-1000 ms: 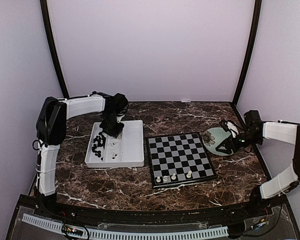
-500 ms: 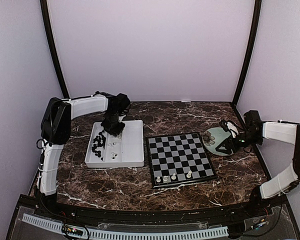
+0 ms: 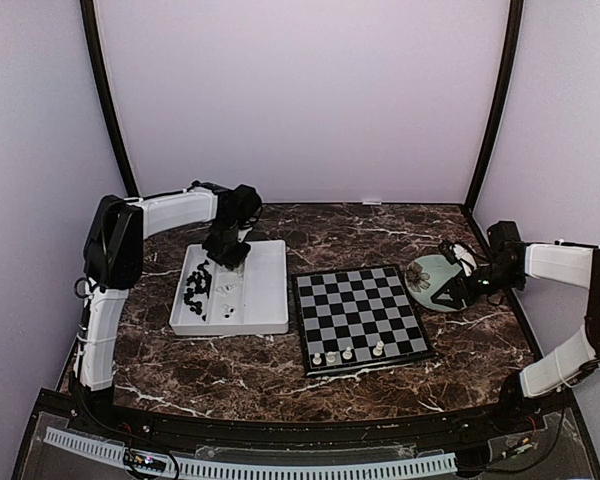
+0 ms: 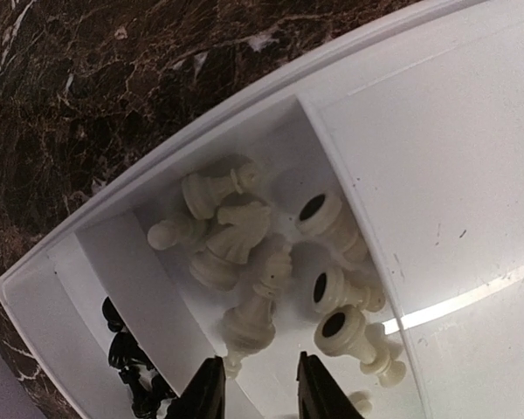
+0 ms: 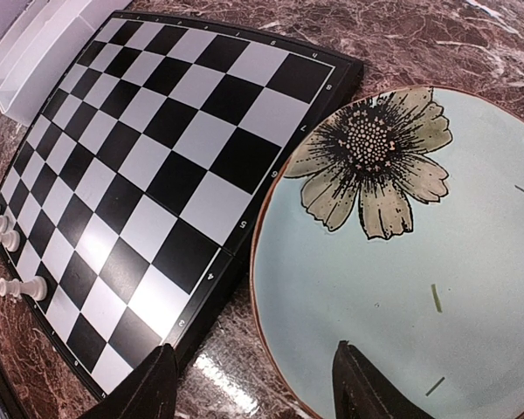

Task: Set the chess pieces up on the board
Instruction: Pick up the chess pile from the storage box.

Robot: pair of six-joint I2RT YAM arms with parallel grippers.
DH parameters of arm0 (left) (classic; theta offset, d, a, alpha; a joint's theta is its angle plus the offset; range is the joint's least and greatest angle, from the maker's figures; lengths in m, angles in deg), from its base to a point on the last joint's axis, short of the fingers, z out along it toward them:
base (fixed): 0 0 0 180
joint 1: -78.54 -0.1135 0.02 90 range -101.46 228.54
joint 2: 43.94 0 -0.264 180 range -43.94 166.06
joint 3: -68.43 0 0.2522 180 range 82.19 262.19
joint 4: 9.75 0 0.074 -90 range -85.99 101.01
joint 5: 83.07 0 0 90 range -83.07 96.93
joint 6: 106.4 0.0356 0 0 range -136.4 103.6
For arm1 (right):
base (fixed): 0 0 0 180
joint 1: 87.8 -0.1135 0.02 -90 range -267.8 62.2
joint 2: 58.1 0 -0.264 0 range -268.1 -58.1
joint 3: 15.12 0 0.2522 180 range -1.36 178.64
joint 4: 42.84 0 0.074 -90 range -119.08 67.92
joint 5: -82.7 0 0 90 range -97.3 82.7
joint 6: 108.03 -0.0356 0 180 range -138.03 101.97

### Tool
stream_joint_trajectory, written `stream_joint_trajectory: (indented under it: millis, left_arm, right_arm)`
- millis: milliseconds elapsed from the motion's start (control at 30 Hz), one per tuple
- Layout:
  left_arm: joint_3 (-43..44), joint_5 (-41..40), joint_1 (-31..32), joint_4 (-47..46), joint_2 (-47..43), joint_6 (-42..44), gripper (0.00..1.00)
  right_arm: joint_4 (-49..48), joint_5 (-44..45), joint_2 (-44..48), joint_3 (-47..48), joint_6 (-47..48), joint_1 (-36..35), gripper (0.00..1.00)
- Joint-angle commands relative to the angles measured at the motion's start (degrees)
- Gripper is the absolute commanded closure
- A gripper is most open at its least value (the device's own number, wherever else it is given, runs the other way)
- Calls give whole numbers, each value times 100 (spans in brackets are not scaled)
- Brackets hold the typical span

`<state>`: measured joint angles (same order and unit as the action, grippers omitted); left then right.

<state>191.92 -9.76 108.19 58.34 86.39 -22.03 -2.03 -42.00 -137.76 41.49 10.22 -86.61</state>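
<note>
Left wrist: white pieces [image 4: 244,253] beside part-open left claw [image 4: 260,388]; right claw [image 5: 255,384] wide; both empty

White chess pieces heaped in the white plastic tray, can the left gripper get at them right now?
Probably yes: the left gripper hangs just above the white chess pieces, jaws parted, with nothing in between.

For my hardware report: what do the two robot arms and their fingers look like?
The left arm and the right arm have smooth white link covers joined by bulky black joints. Some thin black cables loop beside the left arm's lower link. The left fingers and right fingers are plain matte black, without visible markings.
</note>
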Motion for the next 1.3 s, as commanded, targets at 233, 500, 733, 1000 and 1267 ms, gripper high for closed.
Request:
stream_joint_trajectory:
  millis: [233,500,733,1000,1267]
  left_arm:
    - [-106,-96,-141,208,259,-195,72]
    - [-209,-183,-152,155,295,-415,75]
    - [-149,-182,-155,308,278,-633,90]
    - [-311,-115,-144,475,-301,-724,100]
    - [-1504,1454,-144,-645,-1767,-315,100]
  right_arm:
    - [20,-22,3,75,49,3,38]
    - [13,-11,-6,74,40,4,38]
    - [11,-24,-15,83,48,4,38]
    - [29,-42,27,98,38,3,38]
    - [97,-164,206,195,27,-33,39]
